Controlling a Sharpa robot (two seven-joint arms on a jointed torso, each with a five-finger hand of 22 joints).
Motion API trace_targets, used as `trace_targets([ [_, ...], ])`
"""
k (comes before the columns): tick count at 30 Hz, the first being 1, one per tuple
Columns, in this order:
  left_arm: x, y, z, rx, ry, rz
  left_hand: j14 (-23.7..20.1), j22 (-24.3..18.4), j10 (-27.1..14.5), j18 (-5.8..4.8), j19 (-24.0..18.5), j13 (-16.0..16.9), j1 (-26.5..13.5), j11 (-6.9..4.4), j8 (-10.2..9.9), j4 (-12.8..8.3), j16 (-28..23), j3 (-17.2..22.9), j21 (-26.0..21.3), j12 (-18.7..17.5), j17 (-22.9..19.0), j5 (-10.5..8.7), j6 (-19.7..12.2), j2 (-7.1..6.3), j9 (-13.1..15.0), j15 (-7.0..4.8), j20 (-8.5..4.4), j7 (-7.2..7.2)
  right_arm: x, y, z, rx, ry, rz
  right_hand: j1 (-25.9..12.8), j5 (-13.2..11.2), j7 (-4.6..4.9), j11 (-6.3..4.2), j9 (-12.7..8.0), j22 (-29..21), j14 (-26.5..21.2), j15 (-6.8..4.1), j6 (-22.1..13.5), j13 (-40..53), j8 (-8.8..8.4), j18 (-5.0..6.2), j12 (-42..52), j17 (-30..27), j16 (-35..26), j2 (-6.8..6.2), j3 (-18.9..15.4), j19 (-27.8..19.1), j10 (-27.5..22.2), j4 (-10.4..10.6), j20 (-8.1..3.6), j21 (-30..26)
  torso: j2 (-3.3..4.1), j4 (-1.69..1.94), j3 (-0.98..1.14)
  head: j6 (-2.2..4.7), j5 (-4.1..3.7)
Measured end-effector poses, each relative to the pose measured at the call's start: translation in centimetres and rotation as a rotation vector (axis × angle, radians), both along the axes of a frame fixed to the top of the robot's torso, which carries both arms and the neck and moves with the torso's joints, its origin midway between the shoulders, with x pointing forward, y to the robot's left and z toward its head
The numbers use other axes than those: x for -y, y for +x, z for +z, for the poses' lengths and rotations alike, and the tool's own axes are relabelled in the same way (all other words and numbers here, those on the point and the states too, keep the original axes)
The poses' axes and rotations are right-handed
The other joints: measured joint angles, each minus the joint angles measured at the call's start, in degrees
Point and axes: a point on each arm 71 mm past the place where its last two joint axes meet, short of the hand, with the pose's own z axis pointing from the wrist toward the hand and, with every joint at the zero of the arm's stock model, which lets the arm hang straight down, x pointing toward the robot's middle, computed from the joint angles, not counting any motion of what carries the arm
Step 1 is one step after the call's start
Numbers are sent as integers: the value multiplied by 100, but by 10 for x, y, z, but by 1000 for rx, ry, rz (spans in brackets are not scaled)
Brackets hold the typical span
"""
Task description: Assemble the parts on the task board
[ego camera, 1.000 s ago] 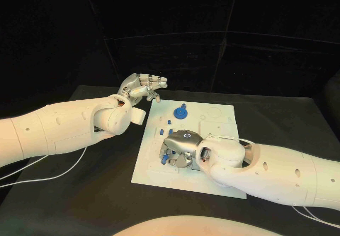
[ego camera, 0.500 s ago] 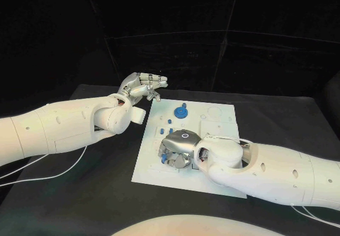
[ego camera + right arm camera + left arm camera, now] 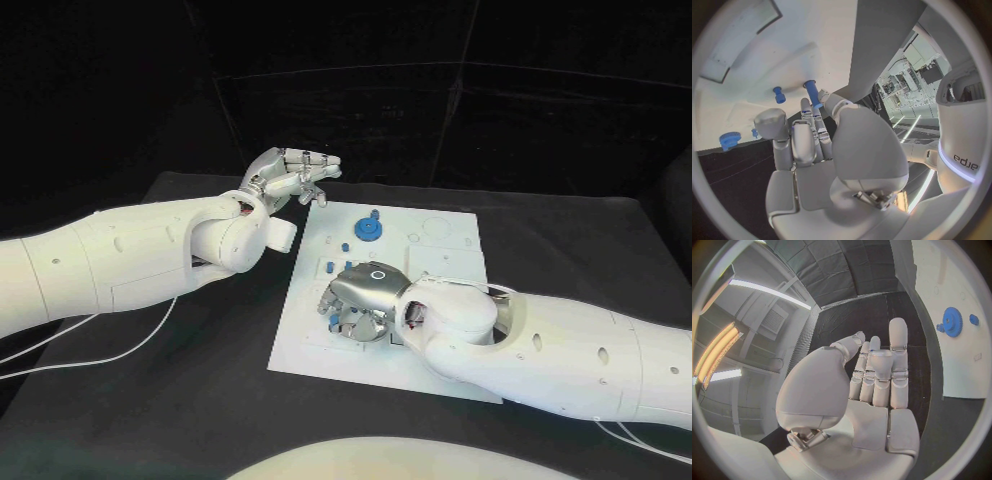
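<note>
Comparing with a second ago, little has changed on the bench (image 3: 173, 420): the white board (image 3: 433, 235) lies where it was, so assembly seems paused mid-step. The right hand (image 3: 364, 300) has crept slightly toward eleven o'clock over the board's near half, fingers curled down; whether they grasp a peg (image 3: 812, 93) I cannot tell. The left hand (image 3: 289, 177) hovers at ten o'clock, released. A blue gear (image 3: 371, 229) sits at twelve.

Printed lettering on the white robot body.
</note>
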Motion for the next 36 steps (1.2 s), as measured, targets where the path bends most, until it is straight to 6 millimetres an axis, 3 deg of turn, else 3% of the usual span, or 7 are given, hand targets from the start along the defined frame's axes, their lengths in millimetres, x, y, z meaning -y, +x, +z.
trace_targets([
  [5, 0, 0, 0, 0, 0, -1, 0, 0, 0, 0, 0, 0, 0, 0, 0, 0, 0, 0, 0, 0, 0, 0, 0, 0, 0, 0, 0, 0, 7, -2, 2, 4, 21, -8, -64, 0, 3, -4, 0, -16, 0, 0, -85, 0, 0, 0, -8, -28, 0, -64, -106, 0, -4, -4, 0, 0, 0, 1, 2, -3, -1],
  [10, -2, 0, 0, -1, 1, 2, 0, 1, 0, 0, 0, 1, 0, 0, 0, 0, 0, 0, 0, 0, 0, 0, 0, 0, 0, 0, 0, 0, 27, -6, 6, 4, 49, -27, -259, 63, 33, 37, 11, -545, -2, 44, -295, 0, 0, 7, -126, -429, -202, -239, -683, -256, -453, 68, 46, -315, -7, 1, 3, -3, 4],
  [18, -6, 0, 0, -2, 3, 8, 0, 1, 0, 0, 0, 1, 0, 0, 0, 0, 0, 0, 0, 0, 0, 0, 0, 0, 0, 0, 0, 0, 80, 0, 44, 39, 186, -92, -133, 63, 61, 62, 38, -878, -20, 61, -223, 12, 24, 92, 86, -629, -328, 6, -1664, -335, -631, 208, 54, -540, -24, -23, 9, 17, -40],
  [23, -4, -1, 0, -3, 1, 3, 0, 1, 0, 0, 0, 1, 0, 0, 0, 0, 0, 0, 0, 0, 0, 0, 0, 0, 0, 0, 0, 0, 123, 12, 65, 13, 247, -198, -58, 220, -12, -59, 123, -457, 5, 37, 290, 114, 257, 92, 470, -255, -151, 273, -1735, -114, 113, 265, 42, -328, -50, -45, 14, 46, -149],
  [29, -2, -4, -1, -7, -3, -11, 0, -1, 0, 0, 0, 1, 0, 0, 0, 0, 0, 0, 0, 0, 0, 0, 0, 0, 0, 0, 0, 0, 164, 19, 62, -90, 271, -366, -6, 282, -264, -365, 171, 289, 10, -222, 712, 468, 444, -5, 1140, 158, 73, 324, -1815, 200, 1263, 360, -162, 97, -80, -73, -1, 94, -331],
  [33, -1, -6, -3, -13, -2, -17, 0, -4, 0, 0, 0, 1, 0, 0, 0, 0, 0, 0, 0, 0, -7, 0, 0, 0, 0, 0, 0, 0, 189, 16, 45, -182, 242, -513, -20, 873, -336, -481, 244, 842, 10, -425, 719, 4507, 682, -94, 4872, 474, 265, 311, -2319, 391, 1467, 464, -350, 432, -91, -96, 0, 97, -403],
  [36, -3, -7, -4, -14, 0, -13, 0, -6, 0, 0, 0, 2, 0, 0, 0, 0, 0, 0, -24, 0, -7, 0, 0, 0, 10, 0, 0, 0, 200, 12, 34, -234, 205, -605, -257, 986, -351, -435, 263, 975, 10, -358, 552, 6146, 750, -93, 6410, 505, 273, 470, -2636, 391, 1436, 739, -351, 499, -99, -115, -1, 82, -444],
])
